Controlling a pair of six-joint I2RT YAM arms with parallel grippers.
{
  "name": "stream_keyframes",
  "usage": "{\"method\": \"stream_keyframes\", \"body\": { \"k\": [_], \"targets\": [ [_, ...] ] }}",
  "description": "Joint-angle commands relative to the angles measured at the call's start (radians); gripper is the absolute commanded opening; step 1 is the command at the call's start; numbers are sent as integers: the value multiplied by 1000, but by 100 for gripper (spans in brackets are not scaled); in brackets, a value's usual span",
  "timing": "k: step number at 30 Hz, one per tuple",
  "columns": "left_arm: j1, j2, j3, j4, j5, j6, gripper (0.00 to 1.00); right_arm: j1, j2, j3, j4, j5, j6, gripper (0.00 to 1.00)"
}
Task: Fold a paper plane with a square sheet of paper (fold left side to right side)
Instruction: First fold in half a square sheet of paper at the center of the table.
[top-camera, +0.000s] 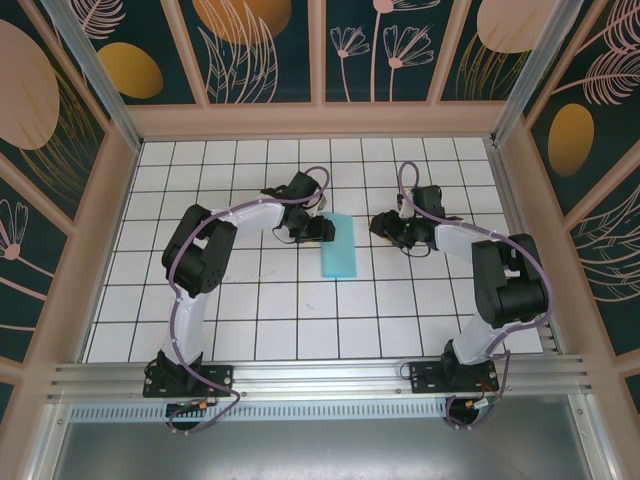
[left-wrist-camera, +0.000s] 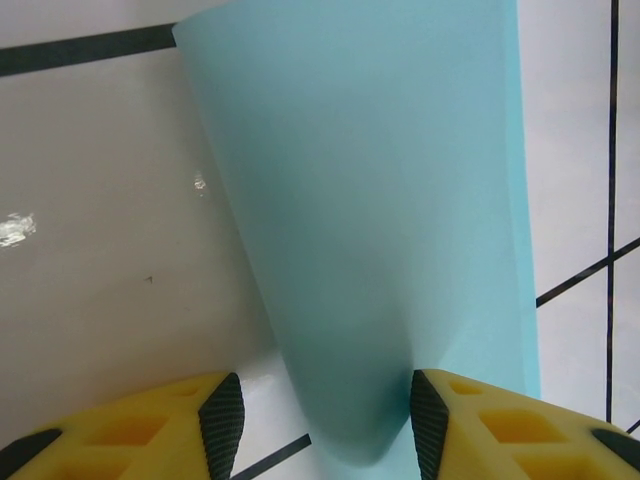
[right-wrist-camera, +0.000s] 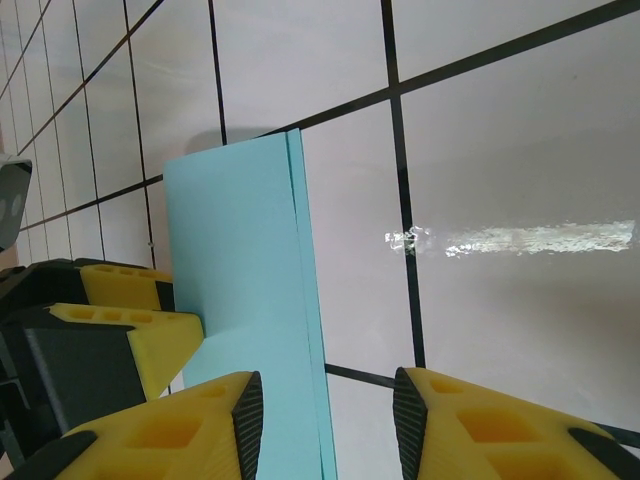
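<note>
- Found the sheet of paper (top-camera: 338, 245) folded in half into a narrow strip, lying on the white tiled table (top-camera: 250, 310) near its middle, between the two arms.
- Noted the left gripper (top-camera: 320, 230) at the strip's left long edge, toward its far end.
- Recorded its fingers (left-wrist-camera: 225, 420) as spread in the left wrist view, with the rounded, uncreased fold of the paper bulging between them. Right pad touching the paper, left pad just apart from it, no pinch seen.
- Saw the top layer curving up off the table at that fold, not pressed flat.
- Noted the right gripper (top-camera: 383, 225) just beside the strip's right long edge, apart from it in the top view.
- Recorded its fingers (right-wrist-camera: 245, 410) as spread, with nothing pinched. Traced the open edge of the paper running down between them in the right wrist view. Could not tell whether touching.
- Saw the two layers slightly offset along that open edge, with the lower one showing as a thin band.
- Spotted a yellow finger of the left gripper at the far side of the paper in the right wrist view.
</note>
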Motion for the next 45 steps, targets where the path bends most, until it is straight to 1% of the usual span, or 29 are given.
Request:
{"method": "stream_keyframes", "body": {
  "k": [1, 15, 26, 45],
  "targets": [
    [-26, 80, 7, 32, -17, 24, 52, -4, -29, -15, 8, -11, 0, 42],
    [-38, 109, 47, 2, -34, 31, 54, 11, -18, -15, 16, -16, 12, 43],
    [-40, 130, 67, 0, -38, 26, 55, 52, 12, 5, 28, -17, 30, 43],
    [-39, 162, 104, -19, -43, 30, 55, 112, 69, 44, 41, -18, 57, 36]
  ]
}}
